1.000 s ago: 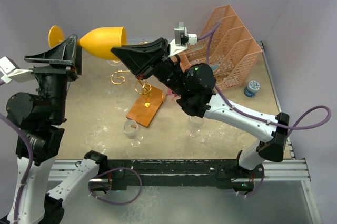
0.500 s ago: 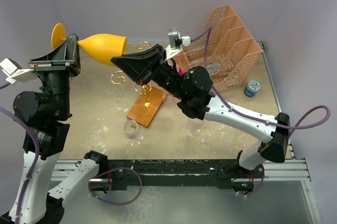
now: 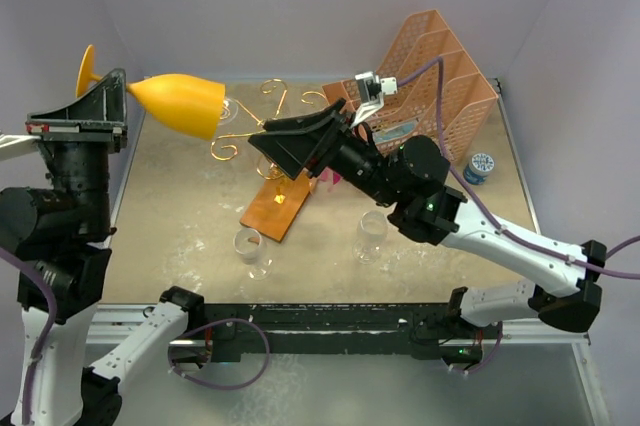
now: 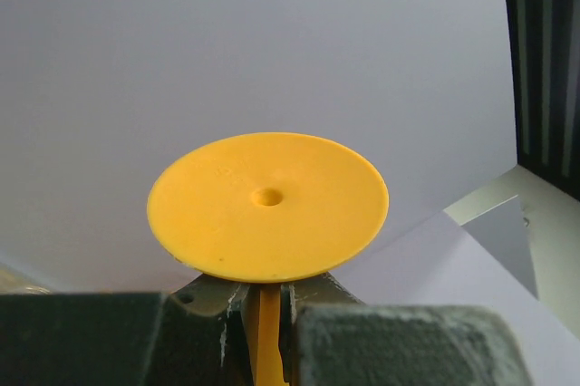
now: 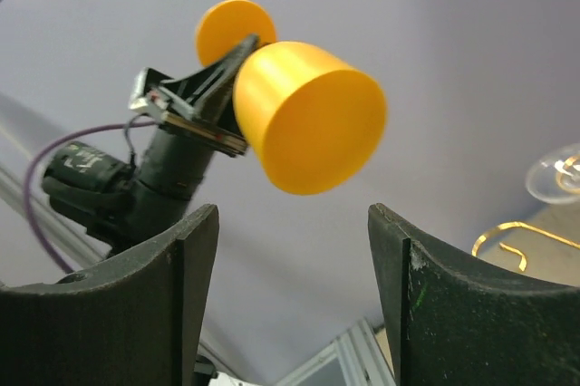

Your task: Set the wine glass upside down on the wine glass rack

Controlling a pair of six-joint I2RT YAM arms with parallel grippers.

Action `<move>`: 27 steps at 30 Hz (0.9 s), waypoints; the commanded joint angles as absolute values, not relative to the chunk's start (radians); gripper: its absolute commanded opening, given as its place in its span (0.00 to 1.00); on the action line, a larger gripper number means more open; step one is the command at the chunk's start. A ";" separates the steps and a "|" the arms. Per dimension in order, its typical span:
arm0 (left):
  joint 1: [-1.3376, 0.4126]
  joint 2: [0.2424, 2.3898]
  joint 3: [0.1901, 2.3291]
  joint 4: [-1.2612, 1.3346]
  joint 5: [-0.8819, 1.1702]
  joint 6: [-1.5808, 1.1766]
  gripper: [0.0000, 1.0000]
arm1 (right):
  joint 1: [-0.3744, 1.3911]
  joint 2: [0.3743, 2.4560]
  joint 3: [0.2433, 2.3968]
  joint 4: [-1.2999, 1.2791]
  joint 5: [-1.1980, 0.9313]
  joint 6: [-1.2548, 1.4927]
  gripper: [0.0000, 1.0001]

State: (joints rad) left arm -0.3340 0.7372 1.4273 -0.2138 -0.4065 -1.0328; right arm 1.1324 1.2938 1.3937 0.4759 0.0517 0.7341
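The yellow wine glass [image 3: 180, 104] lies sideways in the air at the left, its foot [image 4: 267, 207] pointing away from the table. My left gripper [image 3: 115, 88] is shut on its thin stem [image 4: 265, 332], just behind the foot. My right gripper [image 3: 268, 146] stands open to the right of the bowl [image 5: 313, 117] and does not touch it; nothing is between its fingers [image 5: 195, 250]. The wine glass rack [image 3: 262, 116] of gold wire stands at the back on its copper-brown base [image 3: 277, 203], partly hidden by my right arm.
A peach mesh file organiser [image 3: 430, 86] stands at the back right, with a small blue-and-white jar [image 3: 482, 168] beside it. Two clear wine glasses [image 3: 250, 246] [image 3: 372, 234] stand on the table in front of the rack base. Grey walls close in left and right.
My left gripper closed on the stem. My right gripper let go of the bowl, opened and drew back to the right. The glass moved left with the left arm.
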 commanded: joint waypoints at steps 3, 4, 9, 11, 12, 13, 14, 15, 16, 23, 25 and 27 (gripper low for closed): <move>-0.329 0.697 1.519 -0.448 -0.350 -0.724 0.00 | 1.136 1.201 1.368 0.279 0.108 0.708 0.69; -0.329 0.696 1.533 -0.475 -0.346 -0.689 0.00 | 1.135 1.194 1.371 0.254 0.104 0.706 0.69; -0.330 0.693 1.577 -0.605 -0.258 -0.478 0.00 | 1.136 1.182 1.427 0.138 0.105 0.705 0.68; -0.329 0.686 1.568 -0.620 -0.214 -0.368 0.00 | 1.136 1.201 1.467 0.102 0.100 0.713 0.68; -0.330 0.680 1.558 -0.621 -0.194 -0.320 0.00 | 1.136 1.214 1.491 0.087 0.094 0.718 0.68; -0.329 0.675 1.541 -0.616 -0.177 -0.279 0.00 | 1.136 1.231 1.518 0.074 0.086 0.724 0.68; -0.329 0.667 1.521 -0.607 -0.166 -0.246 0.00 | 1.135 1.251 1.543 0.064 0.073 0.728 0.68; -0.329 0.659 1.500 -0.595 -0.158 -0.214 0.00 | 1.135 1.271 1.571 0.051 0.063 0.734 0.68; -0.329 0.650 1.478 -0.579 -0.154 -0.189 0.00 | 1.137 1.295 1.596 0.037 0.053 0.746 0.68; -0.329 0.573 1.344 -0.481 -0.010 -0.070 0.00 | 1.136 1.434 1.710 0.091 -0.036 0.866 0.69; -0.329 0.568 1.331 -0.486 0.024 -0.050 0.00 | 1.135 1.480 1.731 0.122 -0.043 0.920 0.68; -0.329 0.561 1.311 -0.491 0.037 -0.029 0.00 | 1.135 1.516 1.751 0.148 -0.050 0.968 0.67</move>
State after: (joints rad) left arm -0.3340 0.5793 1.3331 -0.5697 -0.0563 -0.1257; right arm 1.1324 1.4681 1.6875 0.0658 -0.0002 0.8494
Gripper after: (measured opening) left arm 0.043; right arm 0.680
